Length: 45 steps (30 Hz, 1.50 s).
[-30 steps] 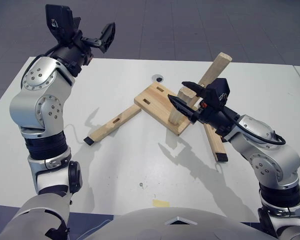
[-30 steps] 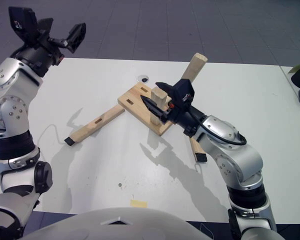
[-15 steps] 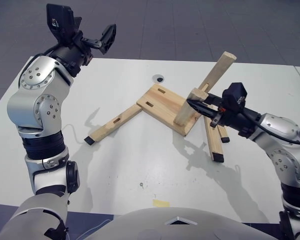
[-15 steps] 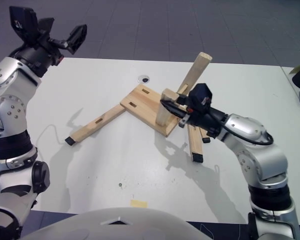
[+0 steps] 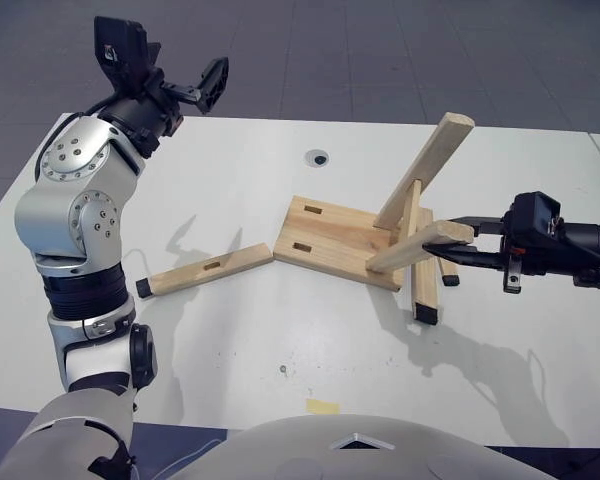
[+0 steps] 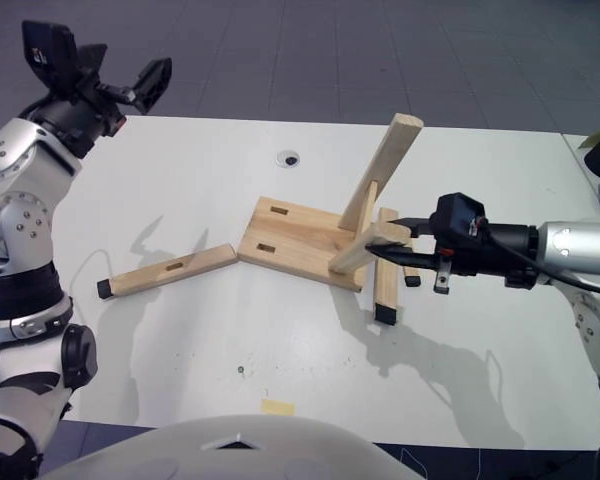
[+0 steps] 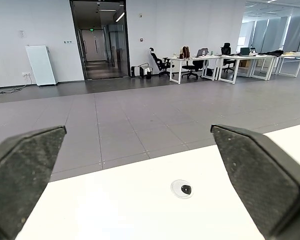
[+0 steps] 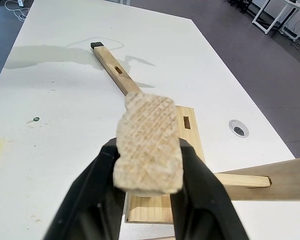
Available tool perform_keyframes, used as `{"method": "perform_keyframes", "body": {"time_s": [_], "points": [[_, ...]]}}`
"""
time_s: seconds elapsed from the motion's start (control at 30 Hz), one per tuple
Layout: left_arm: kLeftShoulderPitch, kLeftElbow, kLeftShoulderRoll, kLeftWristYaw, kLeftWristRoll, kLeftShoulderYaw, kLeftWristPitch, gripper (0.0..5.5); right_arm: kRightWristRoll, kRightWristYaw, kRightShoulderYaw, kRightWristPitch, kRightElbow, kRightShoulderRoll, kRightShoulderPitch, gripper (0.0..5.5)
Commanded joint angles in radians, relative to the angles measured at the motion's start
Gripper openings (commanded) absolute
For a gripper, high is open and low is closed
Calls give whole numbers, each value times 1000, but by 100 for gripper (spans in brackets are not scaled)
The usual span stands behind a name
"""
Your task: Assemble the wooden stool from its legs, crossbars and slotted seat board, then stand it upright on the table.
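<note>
My right gripper (image 5: 460, 243) is shut on the end of a wooden leg (image 5: 417, 247) that slants down onto the slotted seat board (image 5: 332, 239). In the right wrist view the leg's end grain (image 8: 149, 144) sits clamped between the black fingers (image 8: 98, 179). A second leg (image 5: 426, 168) rises tilted from the board's right edge, joined to the held leg by a crossbar. Another leg (image 5: 423, 279) with a black foot lies flat on the table beside them. A loose slotted leg (image 5: 206, 270) lies left of the board. My left gripper (image 5: 172, 82) is open, raised high above the table's far left corner.
A round cable grommet (image 5: 319, 157) sits in the white table (image 5: 230, 340) behind the board. A yellow tape scrap (image 5: 321, 407) and a small dark speck (image 5: 282, 370) lie near the front edge. A thin cable (image 5: 152, 266) runs by the left arm.
My right gripper has pulled to the right with the leg frame, dragging the seat board round. The loose leg on the left has swung flatter and slid left. The left arm stays raised.
</note>
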Motion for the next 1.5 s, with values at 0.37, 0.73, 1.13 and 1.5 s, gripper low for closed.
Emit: {"method": "perform_keyframes", "body": {"time_s": [0.37, 0.73, 1.13, 1.5], "points": [[18, 13, 3, -25, 43, -36, -27, 540, -17, -6, -30, 29, 52, -13, -145, 151], [43, 1, 6, -42, 47, -47, -27, 540, 374, -418, -159, 216, -68, 250, -355, 332], [51, 7, 1, -48, 72, -71, -42, 540, -91, -375, 48, 112, -7, 107, 27, 536], [53, 12, 3, -61, 91, -90, -53, 540, -309, -542, 233, -58, 30, 373, -54, 536]]}}
